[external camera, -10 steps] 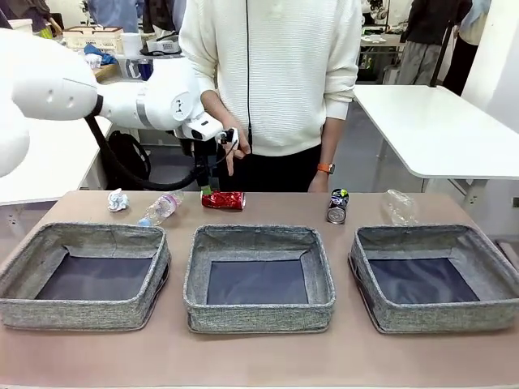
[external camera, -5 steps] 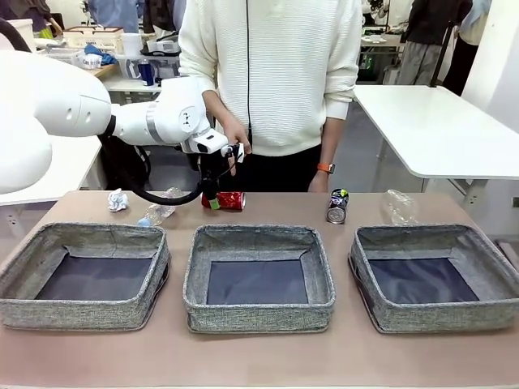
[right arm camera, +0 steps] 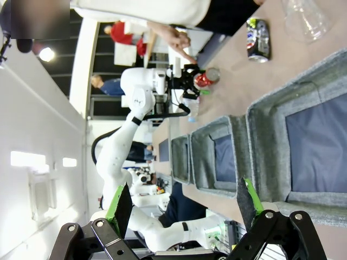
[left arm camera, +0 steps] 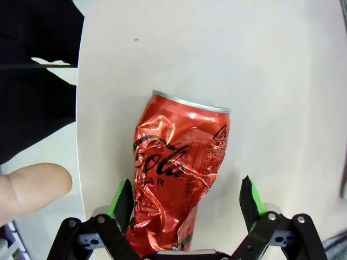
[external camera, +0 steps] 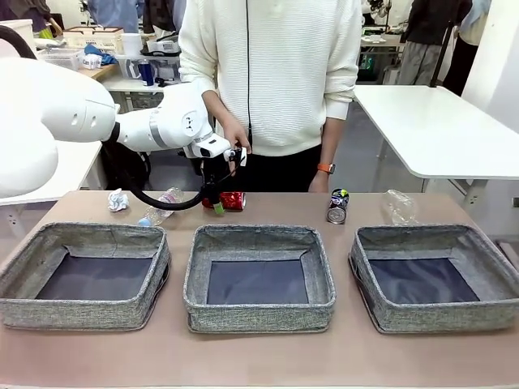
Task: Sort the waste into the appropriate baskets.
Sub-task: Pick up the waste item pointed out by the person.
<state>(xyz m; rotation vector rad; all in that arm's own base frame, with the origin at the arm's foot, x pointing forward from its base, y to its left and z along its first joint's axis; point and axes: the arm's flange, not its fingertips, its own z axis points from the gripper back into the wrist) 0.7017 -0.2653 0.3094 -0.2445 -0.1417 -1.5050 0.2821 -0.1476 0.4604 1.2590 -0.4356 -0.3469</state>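
Since a second ago, the left end effector (left arm camera: 185,187) has been coming down from above the red can (left arm camera: 179,162). It is now straddling the can, jaws standing wide with a green pad on each side. One pad is perhaps brushing the crumpled wall, though the angle is making that hard to judge; the other is standing clear, so nothing is being gripped.

The can is lying on its side at the far edge of the tabletop (external camera: 259,356), just beyond the middle basket (external camera: 259,314). It is showing a badly dented red body, black lettering and a silver rim. A person's fingertip (left arm camera: 32,187) is hovering near it, past the tabletop's edge.

Five pieces of waste are lying along that far edge:
- two cans, counting the dark can (external camera: 337,206) farther right
- one clear bottle (external camera: 160,211)
- one clear cup (external camera: 399,207)
- one white paper wad (external camera: 118,199)

Three grey woven baskets are sitting in a row nearer the robot: the middle one, the left basket (external camera: 81,312) and the right basket (external camera: 442,316).

The right end effector (right arm camera: 184,196) is also hanging wide open, holding nothing, near the right basket.
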